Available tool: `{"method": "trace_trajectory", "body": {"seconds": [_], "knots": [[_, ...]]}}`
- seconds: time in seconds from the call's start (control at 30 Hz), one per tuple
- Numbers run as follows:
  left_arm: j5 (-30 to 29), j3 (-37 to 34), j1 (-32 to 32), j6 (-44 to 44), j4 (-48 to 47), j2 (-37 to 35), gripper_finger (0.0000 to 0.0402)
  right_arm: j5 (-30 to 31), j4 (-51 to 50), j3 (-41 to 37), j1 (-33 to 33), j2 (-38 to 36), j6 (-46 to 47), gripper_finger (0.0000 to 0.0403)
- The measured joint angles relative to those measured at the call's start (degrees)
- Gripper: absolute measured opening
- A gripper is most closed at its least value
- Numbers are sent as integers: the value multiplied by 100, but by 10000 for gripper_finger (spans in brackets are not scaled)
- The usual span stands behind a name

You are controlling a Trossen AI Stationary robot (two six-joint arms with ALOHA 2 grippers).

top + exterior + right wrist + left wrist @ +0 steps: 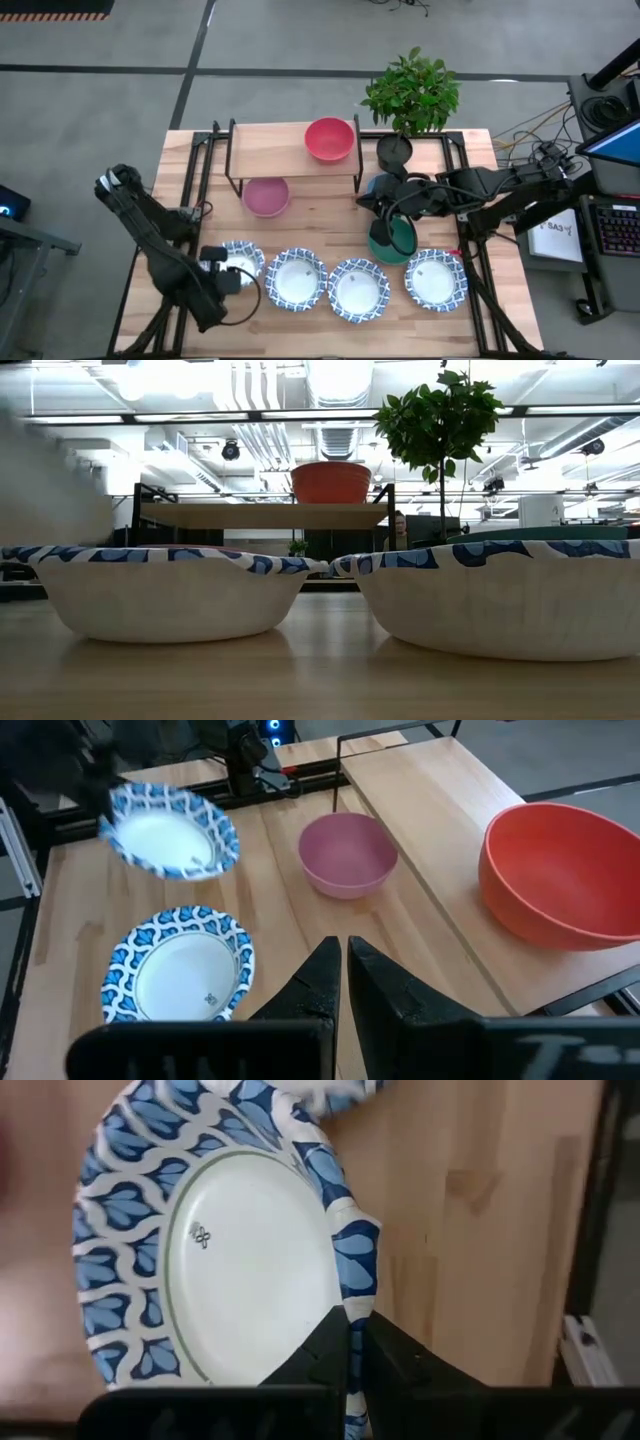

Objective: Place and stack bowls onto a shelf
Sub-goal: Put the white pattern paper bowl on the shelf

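Note:
My left gripper (355, 1330) is shut on the leftmost white, blue-rimmed bowl (245, 262) at the table's near left. Three more white bowls (297, 278) (358, 288) (436, 279) stand in a row along the near edge. The red bowl (329, 139) stands on the shelf (270, 150). The pink bowl (266, 196) rests on the table at the shelf's near side. My right gripper (343, 960) is shut and empty, above the green bowl (395, 243). A blue shape (376, 189) shows under the right arm. My left gripper pinches the white bowl's blue rim (352, 1285), one finger inside the bowl and one outside. The fingers come from the table's left. In the right wrist view the bowl (170, 830) looks tilted and raised off the table.
A dark plant pot (394, 152) with a leafy plant (412, 92) stands at the far right beside the shelf. Black frame rails (195, 170) run along both table sides. Bare wood (320, 215) lies between the shelf and the row of white bowls.

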Motion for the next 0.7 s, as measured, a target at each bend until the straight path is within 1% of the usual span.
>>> {"method": "trace_trajectory", "body": {"seconds": [0.1,0.17,0.27,0.37,0.47,0.6,0.7], "knots": [[-352,879,117,293,-780,0,0,-1,0,0,0,0,0,12],[-852,1418,259,472,-1234,-2,0,-1,0,0,0,0,0,12],[-1787,2109,565,801,-1821,-2,0,-3,0,0,0,-2,0,12],[-2726,2473,1094,1397,-1822,-91,0,-3,1,0,0,-2,5,12],[-3429,2612,1859,2090,-1786,-196,0,-2,7,2,0,-2,48,12],[-3532,2460,3202,3312,-1707,-387,0,-6,37,2,4,-2,114,12],[-3384,2287,4390,4062,-1377,-440,0,-6,58,2,4,-2,114,12]]}}
